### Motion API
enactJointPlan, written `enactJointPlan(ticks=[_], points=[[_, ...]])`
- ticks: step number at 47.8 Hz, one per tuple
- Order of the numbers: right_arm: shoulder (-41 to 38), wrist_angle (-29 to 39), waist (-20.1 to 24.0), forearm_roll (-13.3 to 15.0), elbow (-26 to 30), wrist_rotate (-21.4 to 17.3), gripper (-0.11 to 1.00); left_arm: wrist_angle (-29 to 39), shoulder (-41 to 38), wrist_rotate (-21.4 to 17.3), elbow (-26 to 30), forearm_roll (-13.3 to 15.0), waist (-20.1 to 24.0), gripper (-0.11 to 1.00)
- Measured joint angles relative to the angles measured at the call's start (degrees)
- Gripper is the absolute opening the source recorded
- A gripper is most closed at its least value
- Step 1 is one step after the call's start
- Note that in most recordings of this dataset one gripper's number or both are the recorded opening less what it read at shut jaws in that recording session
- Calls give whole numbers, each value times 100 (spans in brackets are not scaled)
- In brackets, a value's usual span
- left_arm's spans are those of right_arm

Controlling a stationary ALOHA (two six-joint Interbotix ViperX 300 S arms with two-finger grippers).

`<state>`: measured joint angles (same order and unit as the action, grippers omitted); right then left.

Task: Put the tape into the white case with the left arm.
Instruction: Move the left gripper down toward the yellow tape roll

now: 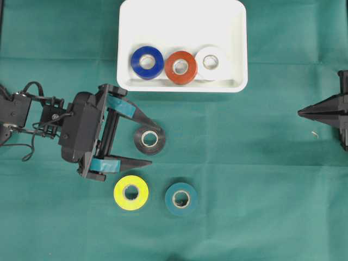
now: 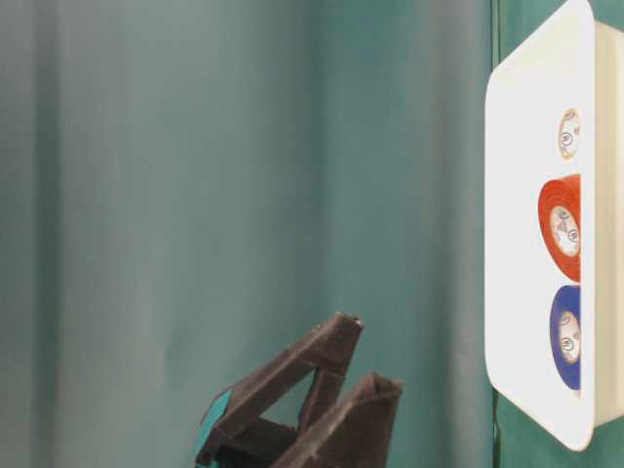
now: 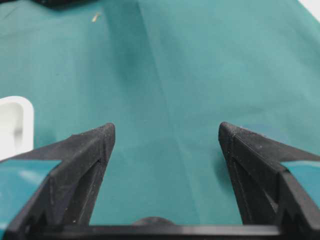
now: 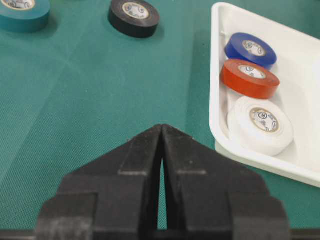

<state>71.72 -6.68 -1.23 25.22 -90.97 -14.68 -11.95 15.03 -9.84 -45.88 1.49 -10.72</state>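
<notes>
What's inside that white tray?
Three rolls of tape lie flat in the white tray, along its near edge: blue, red and white. Whatever is under them is hidden.

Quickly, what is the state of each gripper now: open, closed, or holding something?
Left gripper: open, holding nothing; the black tape roll lies on the table below its fingertips.
Right gripper: closed, holding nothing.

Green cloth-covered table (image 1: 261, 179). Directly on it: white case (image 1: 236, 43) at far middle, black tape roll (image 1: 149, 139) mid-table, yellow tape roll (image 1: 131, 192) and teal tape roll (image 1: 180, 198) side by side nearer the front.
</notes>
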Motion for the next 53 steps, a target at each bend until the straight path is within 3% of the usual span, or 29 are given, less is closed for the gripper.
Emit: enactJointPlan(ticks=[23, 53], points=[[0, -9, 0, 0, 0, 0, -9, 176, -105, 141, -343, 9, -694, 84], [0, -9, 0, 0, 0, 0, -9, 237, -1090, 167, -18, 9, -545, 84]])
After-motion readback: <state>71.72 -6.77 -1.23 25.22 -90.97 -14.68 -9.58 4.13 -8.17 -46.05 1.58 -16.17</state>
